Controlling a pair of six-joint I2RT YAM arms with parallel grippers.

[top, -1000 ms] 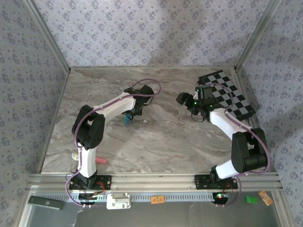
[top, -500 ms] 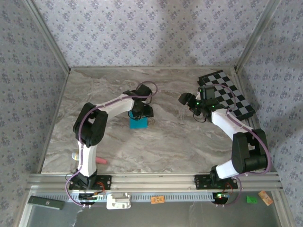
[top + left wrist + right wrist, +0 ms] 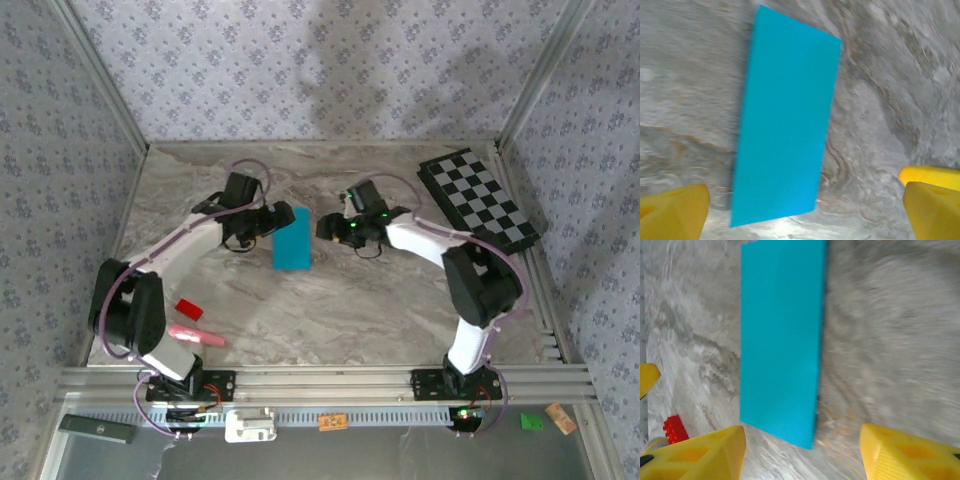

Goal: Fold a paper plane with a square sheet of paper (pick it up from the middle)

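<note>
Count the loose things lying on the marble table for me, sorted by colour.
Blue: 1, folded paper
Black-and-white: 1, checkered board
Red: 1, small block
Pink: 1, small stick-shaped object
Yellow-and-grey: 1, small round object
Total: 5

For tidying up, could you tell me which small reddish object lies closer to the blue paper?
The small studded red brick; the longer pink piece lies nearer the table's front edge, farther from the cyan-blue paper rectangle.
</note>
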